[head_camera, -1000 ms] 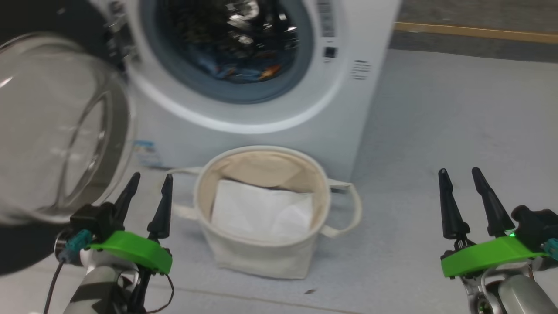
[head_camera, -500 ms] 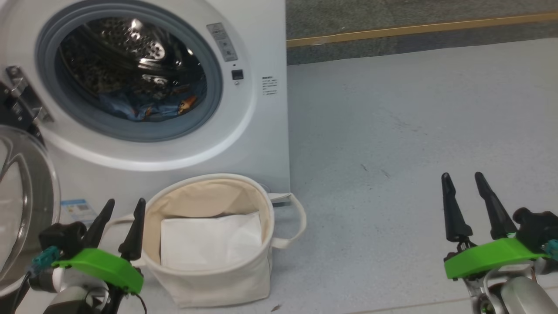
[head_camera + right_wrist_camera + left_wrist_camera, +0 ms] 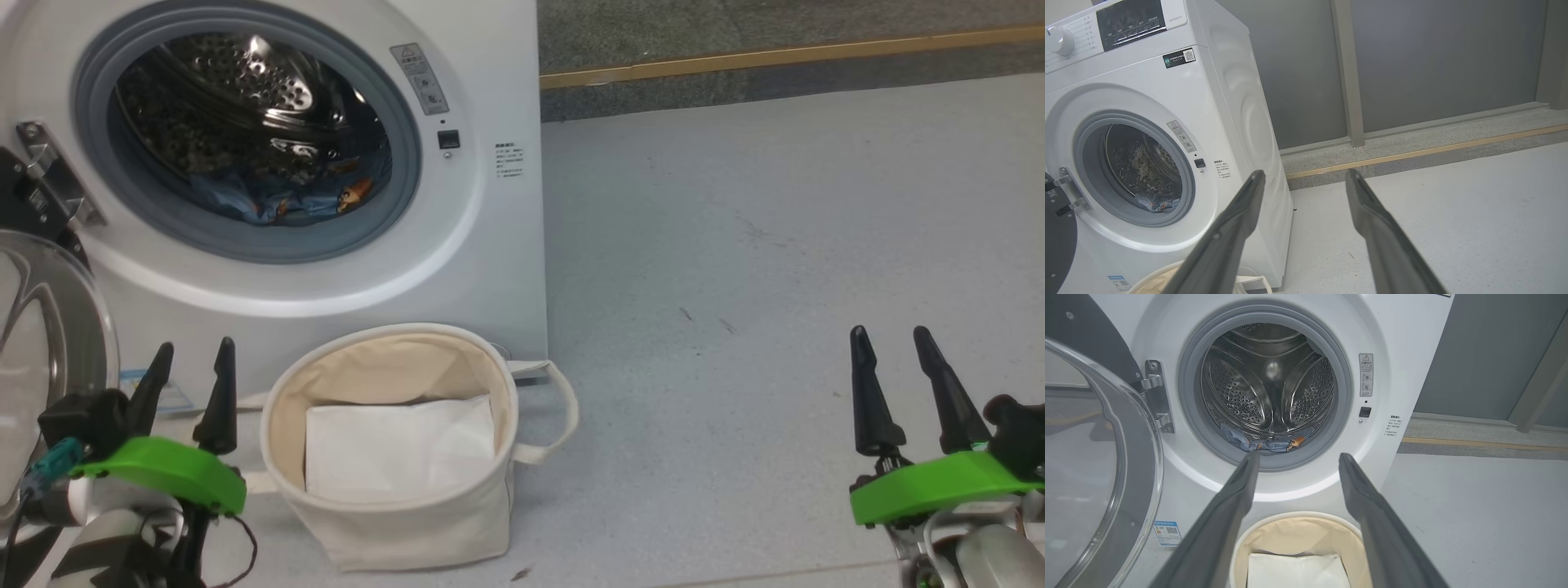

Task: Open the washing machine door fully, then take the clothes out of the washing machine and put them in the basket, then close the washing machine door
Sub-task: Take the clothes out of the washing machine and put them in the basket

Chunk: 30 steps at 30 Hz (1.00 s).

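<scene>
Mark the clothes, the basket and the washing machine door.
the clothes (image 3: 1276, 445): left wrist view, crumpled blue fabric.
the basket (image 3: 408, 531): head view, front wall.
the washing machine door (image 3: 1086, 477): left wrist view, glass centre.

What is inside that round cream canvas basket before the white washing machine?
The round cream canvas basket holds a plain white folded sheet resting at its bottom. The sheet covers most of the basket's floor, so anything beneath it cannot be seen.

**What the frames do not show fully**

The washing machine door (image 3: 57, 327) is cut by the left edge in the head view. The clothes (image 3: 1265, 443) lie partly behind the grey gasket (image 3: 1189, 388). The black printed text (image 3: 509, 161) is too small to read. In the left wrist view the bottom edge cuts the basket (image 3: 1298, 533).
</scene>
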{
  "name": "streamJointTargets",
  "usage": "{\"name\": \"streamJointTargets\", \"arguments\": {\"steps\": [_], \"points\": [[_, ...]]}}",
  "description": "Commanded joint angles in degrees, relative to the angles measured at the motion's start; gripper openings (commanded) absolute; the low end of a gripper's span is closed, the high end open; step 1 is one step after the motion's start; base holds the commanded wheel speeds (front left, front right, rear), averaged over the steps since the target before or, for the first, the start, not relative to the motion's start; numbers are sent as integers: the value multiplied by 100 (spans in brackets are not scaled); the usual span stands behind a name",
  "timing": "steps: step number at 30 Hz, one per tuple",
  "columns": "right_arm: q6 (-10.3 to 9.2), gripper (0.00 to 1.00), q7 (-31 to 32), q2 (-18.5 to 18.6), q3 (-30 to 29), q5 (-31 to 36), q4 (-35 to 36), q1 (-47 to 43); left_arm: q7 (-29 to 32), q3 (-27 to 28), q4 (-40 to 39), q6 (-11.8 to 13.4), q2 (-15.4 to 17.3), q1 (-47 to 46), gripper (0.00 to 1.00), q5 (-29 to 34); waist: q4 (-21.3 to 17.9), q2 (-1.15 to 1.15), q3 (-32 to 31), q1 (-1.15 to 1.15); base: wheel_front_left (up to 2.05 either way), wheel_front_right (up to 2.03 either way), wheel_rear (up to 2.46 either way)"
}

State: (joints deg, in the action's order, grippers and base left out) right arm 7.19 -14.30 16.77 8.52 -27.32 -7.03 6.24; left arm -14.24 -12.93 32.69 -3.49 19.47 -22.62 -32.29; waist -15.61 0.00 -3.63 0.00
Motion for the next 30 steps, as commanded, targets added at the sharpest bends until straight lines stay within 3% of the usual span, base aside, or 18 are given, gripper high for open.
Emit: {"name": "streamJointTargets", "arguments": {"steps": [1, 21, 30], "points": [[30, 100, -70, 53, 39, 42, 221, 84, -30, 202, -95, 5, 216, -390, 100, 51, 38, 0, 20, 0, 0, 0, 0], [30, 100, -70, -41, -38, 45, 280, 8, 117, -115, 66, -277, 199, -581, 100, -147, 143, 0, 51, 0, 2, -1, -1], [30, 100, -70, -55, -21, 24, 255, 18, 74, -249, -13, -348, 242, -631, 100, -245, 171, 0, 104, 0, 118, -59, -60]]}}
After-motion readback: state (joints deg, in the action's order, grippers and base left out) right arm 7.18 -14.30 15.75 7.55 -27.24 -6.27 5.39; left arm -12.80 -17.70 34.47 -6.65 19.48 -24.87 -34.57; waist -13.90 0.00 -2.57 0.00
